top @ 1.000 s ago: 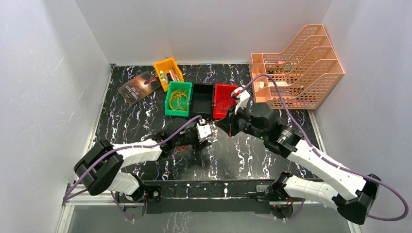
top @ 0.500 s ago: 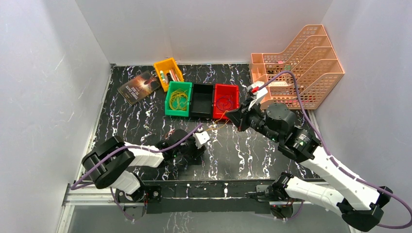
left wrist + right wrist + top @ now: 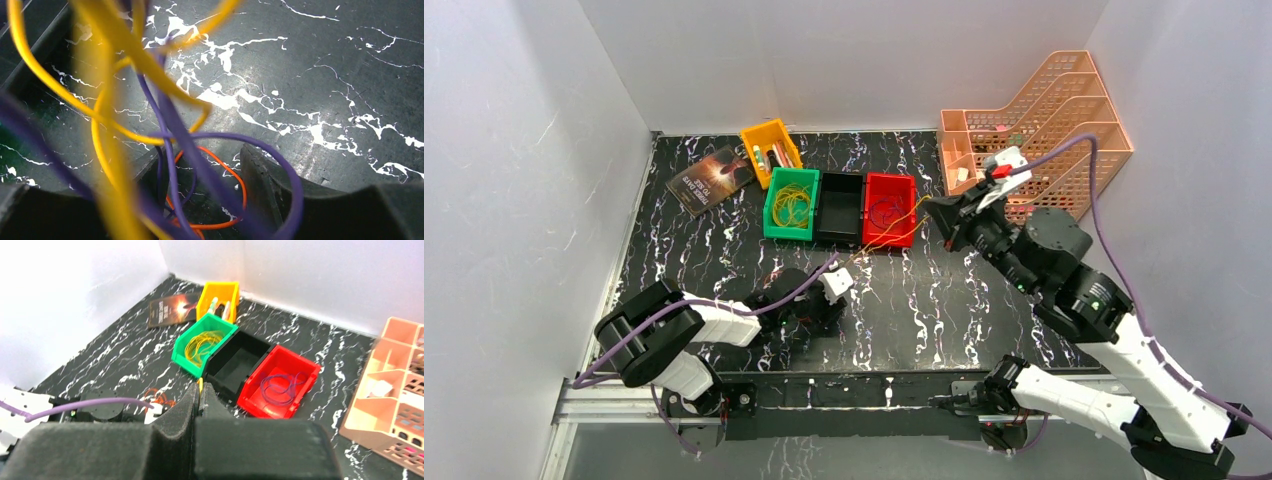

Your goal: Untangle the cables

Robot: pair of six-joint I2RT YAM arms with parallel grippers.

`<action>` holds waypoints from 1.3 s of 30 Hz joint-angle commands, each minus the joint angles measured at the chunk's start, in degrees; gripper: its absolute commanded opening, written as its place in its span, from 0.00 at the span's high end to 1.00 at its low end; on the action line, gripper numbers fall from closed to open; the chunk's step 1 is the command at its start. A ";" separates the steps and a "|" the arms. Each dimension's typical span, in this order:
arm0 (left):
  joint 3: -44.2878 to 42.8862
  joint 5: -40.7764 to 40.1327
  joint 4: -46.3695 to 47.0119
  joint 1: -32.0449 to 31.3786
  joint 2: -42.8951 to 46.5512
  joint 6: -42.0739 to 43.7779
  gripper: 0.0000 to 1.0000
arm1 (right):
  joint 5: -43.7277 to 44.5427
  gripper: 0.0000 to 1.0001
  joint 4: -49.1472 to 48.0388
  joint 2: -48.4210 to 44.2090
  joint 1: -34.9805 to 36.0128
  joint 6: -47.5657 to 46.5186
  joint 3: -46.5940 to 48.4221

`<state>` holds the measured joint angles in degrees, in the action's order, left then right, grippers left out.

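Pinching yellow cables in clamped right gripper, stretching over table middle from left gripper, hold unclear.

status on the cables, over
Right gripper shut on yellow cable, up beside red bin. Left gripper jaws apart around tangle. Purple loop, orange loop snarled with it.

Plastic bins: four: yellow bin, green bin, black bin, red bin. Book: one. Peach file rack: one. Robot arms: two, left arm and right arm. Cables: yellow, purple and orange loops, too thin and tangled to count.
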<state>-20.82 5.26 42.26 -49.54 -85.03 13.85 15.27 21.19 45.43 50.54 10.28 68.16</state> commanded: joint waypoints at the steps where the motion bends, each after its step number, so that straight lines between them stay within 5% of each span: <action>1: 1.24 -0.41 1.22 -0.29 -0.02 -0.20 0.49 | 6.64 1.00 -1.44 -1.86 0.08 -4.80 4.78; 15: 2.66 -1.83 2.03 -0.30 0.20 -0.73 0.47 | 17.22 1.00 -0.13 -3.01 0.08 -13.65 12.10; 31: -1.46 -0.15 -0.72 -0.36 11.70 -2.73 0.20 | 19.61 1.00 0.39 -4.65 0.08 -12.14 7.89; 39: -1.48 -1.31 -1.90 -0.30 16.13 -2.11 0.16 | 19.62 1.00 0.02 -4.82 0.07 -12.11 7.66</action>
<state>-21.06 4.21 40.86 -49.65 -72.20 11.33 33.95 23.94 41.32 50.54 -1.74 75.94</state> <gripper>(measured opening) 0.831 0.020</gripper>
